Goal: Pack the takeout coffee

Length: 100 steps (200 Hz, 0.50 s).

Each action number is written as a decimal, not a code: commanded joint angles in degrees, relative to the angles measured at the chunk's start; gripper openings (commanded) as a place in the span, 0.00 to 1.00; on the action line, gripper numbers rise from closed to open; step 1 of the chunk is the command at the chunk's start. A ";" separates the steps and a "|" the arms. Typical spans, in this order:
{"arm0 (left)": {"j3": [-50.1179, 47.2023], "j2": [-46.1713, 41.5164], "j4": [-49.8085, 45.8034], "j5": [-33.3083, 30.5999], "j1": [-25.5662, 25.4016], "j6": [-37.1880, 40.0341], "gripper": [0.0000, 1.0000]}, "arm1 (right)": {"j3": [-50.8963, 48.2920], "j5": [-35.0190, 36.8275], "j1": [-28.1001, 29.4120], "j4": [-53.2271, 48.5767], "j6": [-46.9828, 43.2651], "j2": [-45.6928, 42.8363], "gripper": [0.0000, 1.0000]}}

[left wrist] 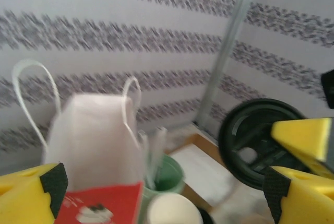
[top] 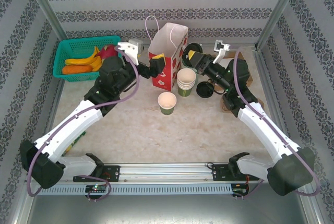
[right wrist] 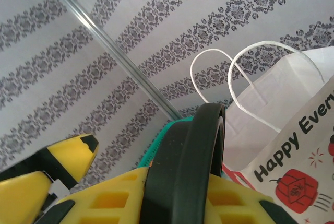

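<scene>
Black lid (right wrist: 183, 172) pinched in right jaws | left jaws wide apart near bag (left wrist: 96, 140)

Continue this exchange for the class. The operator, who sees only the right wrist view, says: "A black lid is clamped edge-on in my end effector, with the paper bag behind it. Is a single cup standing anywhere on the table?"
Observer: Yes. A lidless cup stands alone on the table, nearer the arm bases than the paper bag.
Operator: What stands beside the bag?
Observer: A stack of paper cups, just right of it in the top view.
Operator: And the other arm?
Observer: The left end effector, open, is at the bag's left side, pointed toward your black lid.
</scene>
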 commanded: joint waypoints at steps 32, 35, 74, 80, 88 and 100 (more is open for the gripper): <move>5.32 4.69 -9.39 31.48 7.19 -21.24 0.82 | -0.56 -2.58 3.98 5.59 -10.35 1.48 0.04; 5.56 5.00 -9.41 32.38 7.42 -21.67 0.81 | -0.58 -2.32 4.29 5.75 -10.68 1.42 0.04; 7.58 7.11 -7.45 40.74 9.32 -24.40 0.72 | -0.87 0.01 6.63 8.76 -11.14 1.44 0.04; 7.98 7.52 -7.30 41.67 9.41 -24.84 0.70 | -0.73 0.70 6.95 8.95 -11.17 1.48 0.04; 8.49 8.12 -7.28 42.58 9.51 -25.36 0.65 | -0.54 1.41 7.32 9.06 -11.13 1.57 0.05; 8.72 8.73 -6.48 43.91 9.50 -26.28 0.59 | -0.50 2.33 7.72 9.60 -11.26 1.60 0.05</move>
